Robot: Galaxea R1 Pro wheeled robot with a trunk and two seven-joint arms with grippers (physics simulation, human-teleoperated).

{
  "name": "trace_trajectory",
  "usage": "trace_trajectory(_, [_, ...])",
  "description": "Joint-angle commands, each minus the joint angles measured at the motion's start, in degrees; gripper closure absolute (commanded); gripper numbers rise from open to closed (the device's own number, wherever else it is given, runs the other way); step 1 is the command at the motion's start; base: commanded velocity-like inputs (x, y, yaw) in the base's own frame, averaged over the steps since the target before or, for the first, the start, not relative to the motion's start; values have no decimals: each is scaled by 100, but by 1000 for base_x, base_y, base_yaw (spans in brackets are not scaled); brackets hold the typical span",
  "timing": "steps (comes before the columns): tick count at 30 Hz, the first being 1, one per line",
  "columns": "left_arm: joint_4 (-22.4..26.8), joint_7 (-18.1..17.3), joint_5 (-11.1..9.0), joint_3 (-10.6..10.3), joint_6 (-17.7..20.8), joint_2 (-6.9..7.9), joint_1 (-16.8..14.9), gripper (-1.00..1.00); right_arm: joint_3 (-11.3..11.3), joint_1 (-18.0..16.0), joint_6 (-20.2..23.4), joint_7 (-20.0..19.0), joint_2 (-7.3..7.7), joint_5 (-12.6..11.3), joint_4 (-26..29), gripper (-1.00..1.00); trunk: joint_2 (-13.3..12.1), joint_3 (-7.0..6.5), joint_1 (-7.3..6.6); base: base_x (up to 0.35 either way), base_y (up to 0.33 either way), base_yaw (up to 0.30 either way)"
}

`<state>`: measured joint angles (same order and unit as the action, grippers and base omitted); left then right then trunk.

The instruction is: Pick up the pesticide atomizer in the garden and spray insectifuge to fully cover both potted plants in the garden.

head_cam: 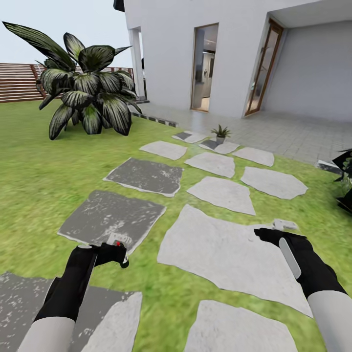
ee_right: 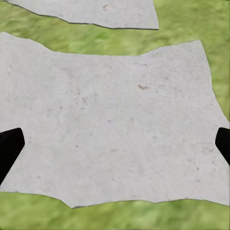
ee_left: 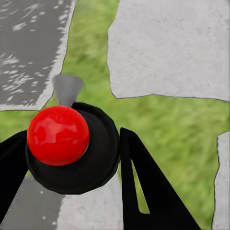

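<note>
Left gripper well above the lawn, at the corner of a dark grey stepping stone, closed around the pesticide atomizer. From the head camera, just a red spot and some of the black body showing at the black fingers. From the left wrist camera, fingers set narrow on either side of a round black body topped by a glossy red ball, a small grey nozzle tip beyond it; the left-hand finger pressed against the black body, the other just beside it, contact there hard to judge. Grass and the edges of pale stones underneath. Right gripper held out over a large pale stepping stone, nothing between its fingers. In the right wrist camera, two dark fingertips at opposite edges of the frame, spread wide, bare pale stone in between. A small potted plant with thin pointed leaves far ahead on the stones, near the grey paving in front of the white house. A big dark-leaved bush to the left on the grass, a brown slatted fence behind it. Dark leaves at the right edge, too cut off to identify.
</note>
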<state>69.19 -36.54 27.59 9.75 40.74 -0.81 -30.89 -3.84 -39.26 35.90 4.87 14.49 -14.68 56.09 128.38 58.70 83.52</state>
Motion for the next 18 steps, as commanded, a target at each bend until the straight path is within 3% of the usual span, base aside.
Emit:
trace_trajectory(1, [7,-62,53,18,13,-7,-5,100,6,-2,22,47,2,-62,8,-100,2,5,3,347,0,0])
trace_trajectory(18, [7,-63,51,18,12,-7,-5,100,6,-2,22,44,3,-62,8,-100,2,5,3,346,0,0])
